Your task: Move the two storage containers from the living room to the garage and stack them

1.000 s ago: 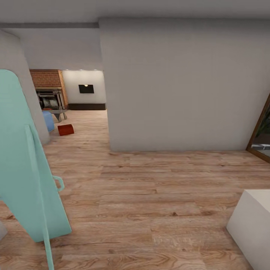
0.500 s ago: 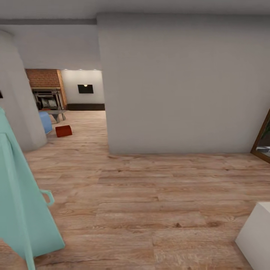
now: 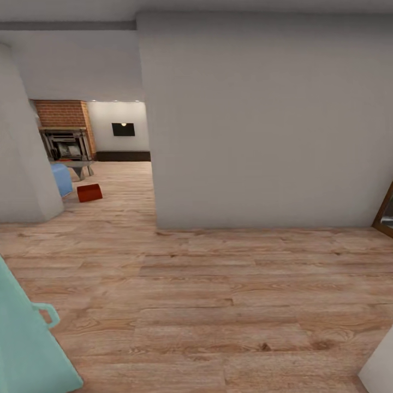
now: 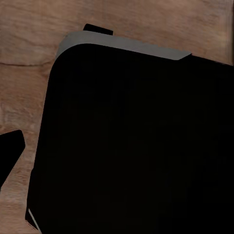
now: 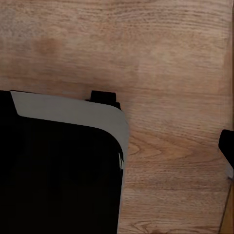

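One red-orange storage container (image 3: 89, 192) sits on the light wood floor far ahead to the left, inside the living room (image 3: 103, 158), beside the blue sofa (image 3: 61, 179). The brick fireplace (image 3: 61, 123) and wall TV (image 3: 123, 129) stand behind it. In the left wrist view a dark fingertip (image 4: 9, 152) pokes in at the frame's edge over wood planks, next to the robot's black base (image 4: 136, 146). The right wrist view likewise has a dark fingertip (image 5: 227, 151) at its edge beside the black base (image 5: 58, 175). Nothing is held that I can see.
A big grey-white wall block (image 3: 262, 125) fills the middle and right ahead, with the opening to the living room at its left. A teal object (image 3: 24, 344) leans at lower left, a white block (image 3: 379, 368) at lower right, and a wood-framed panel (image 3: 385, 210) at far right.
The head view has advanced and shifted: the teal object slid down-left, the white block dropped toward the lower right corner, and the living room opening looks slightly nearer.
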Robot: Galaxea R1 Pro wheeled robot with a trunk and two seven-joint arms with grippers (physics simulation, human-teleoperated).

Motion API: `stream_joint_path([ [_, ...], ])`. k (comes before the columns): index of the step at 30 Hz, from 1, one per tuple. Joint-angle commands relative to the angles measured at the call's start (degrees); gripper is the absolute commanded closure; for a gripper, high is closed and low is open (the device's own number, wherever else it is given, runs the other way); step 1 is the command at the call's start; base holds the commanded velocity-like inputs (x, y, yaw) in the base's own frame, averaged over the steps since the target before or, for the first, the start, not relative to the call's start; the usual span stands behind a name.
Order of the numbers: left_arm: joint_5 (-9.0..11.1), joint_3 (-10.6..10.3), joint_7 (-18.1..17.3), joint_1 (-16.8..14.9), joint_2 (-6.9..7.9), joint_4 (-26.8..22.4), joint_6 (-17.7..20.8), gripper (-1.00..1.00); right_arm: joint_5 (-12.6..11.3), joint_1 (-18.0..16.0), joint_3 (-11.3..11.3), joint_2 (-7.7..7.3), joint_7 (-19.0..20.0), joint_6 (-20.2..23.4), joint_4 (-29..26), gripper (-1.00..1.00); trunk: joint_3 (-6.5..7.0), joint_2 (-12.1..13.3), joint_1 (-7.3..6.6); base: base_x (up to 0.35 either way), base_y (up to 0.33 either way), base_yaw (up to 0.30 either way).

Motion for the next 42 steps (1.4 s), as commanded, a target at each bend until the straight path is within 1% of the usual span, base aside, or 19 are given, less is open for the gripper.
stream_joint_path([
  [1, 0.3, 0.0, 0.0, 0.0, -0.04, 0.0, -0.2, -1.0, -0.6, -0.1, 0.5, 0.01, 0.0, -0.3, 0.1, -1.0, -0.05, 0.0, 0.03, 0.326, 0.0, 0.0],
  [11, 0.2, 0.0, 0.1, 0.0, -0.12, 0.0, -0.4, -1.0, -0.7, -0.1, 0.5, 0.0, 0.0, -0.3, 0.1, -1.0, -0.05, 0.0, 0.03, 0.326, 0.0, 0.0],
  [13, 0.3, 0.0, 0.1, 0.0, -0.11, 0.0, -0.3, -1.0, -0.9, -0.1, 0.7, -0.36, 0.1, 0.0, 0.1, -1.0, -0.05, 0.0, 0.03, 0.326, 0.0, 0.0],
  [22, 0.3, 0.1, 0.1, 0.0, -0.17, 0.0, -0.4, -1.0, -1.1, -0.1, 0.2, -0.57, -0.1, -0.3, 0.1, -1.0, -0.05, 0.0, 0.03, 0.326, 0.0, 0.0],
  [29, 0.3, 0.1, 0.1, 0.0, -0.12, 0.0, -0.5, -1.0, -0.7, -0.1, 0.9, -0.5, -0.1, -0.2, 0.1, -1.0, -0.05, 0.0, 0.03, 0.326, 0.0, 0.0],
  [34, 0.3, 0.1, 0.1, 0.0, -0.1, 0.0, -0.5, -1.0, -0.2, -0.1, 1.0, -0.89, -0.1, -0.3, 0.1, -1.0, -0.05, 0.0, 0.03, 0.326, 0.0, 0.0],
  [42, 0.3, 0.1, 0.1, 0.0, -0.1, 0.0, -0.5, -1.0, -0.1, -0.1, 0.6, -0.24, -0.1, -0.2, 0.1, -1.0, -0.05, 0.0, 0.03, 0.326, 0.0, 0.0],
])
